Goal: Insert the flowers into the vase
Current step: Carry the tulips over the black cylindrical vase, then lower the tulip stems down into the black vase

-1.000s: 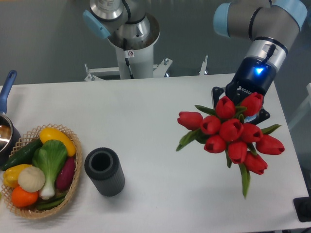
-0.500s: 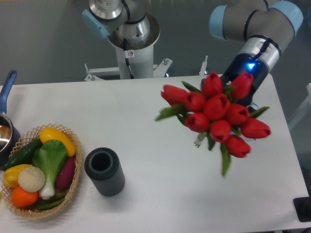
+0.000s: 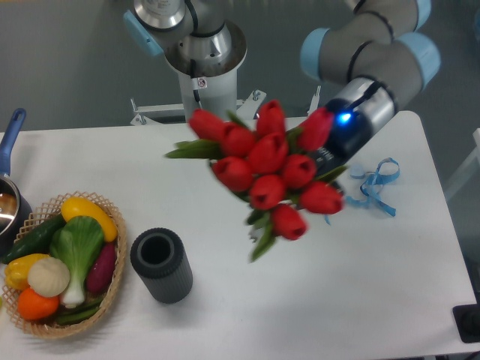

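My gripper (image 3: 324,159) is hidden behind the buds, so I cannot see how the jaws stand, though since the flowers (image 3: 264,166) hang in the air off my wrist I judge I am holding them by the stems. The bunch is tilted, heads spread toward the left and the camera, above the middle of the table (image 3: 247,315), with the vase (image 3: 161,265) standing upright well apart from it, near and to the left. From here, the trouble I expect is with the stem ends, which are out of sight: I cannot tell where they point, and if I come down on the round mouth with the bunch leaning like this, they may strike the rim or the ribbed wall instead of going in. The vase is short and looks light, so a sideways push could tip it or slide it against the wicker basket (image 3: 112,289) of vegetables just to its left. A loose leaf (image 3: 262,238) dangles low under the buds and could catch on the rim. The blue ribbon (image 3: 373,182) lies on the table to the right, beneath my arm, out of the path. The pan handle (image 3: 10,135) at the far left is no concern.
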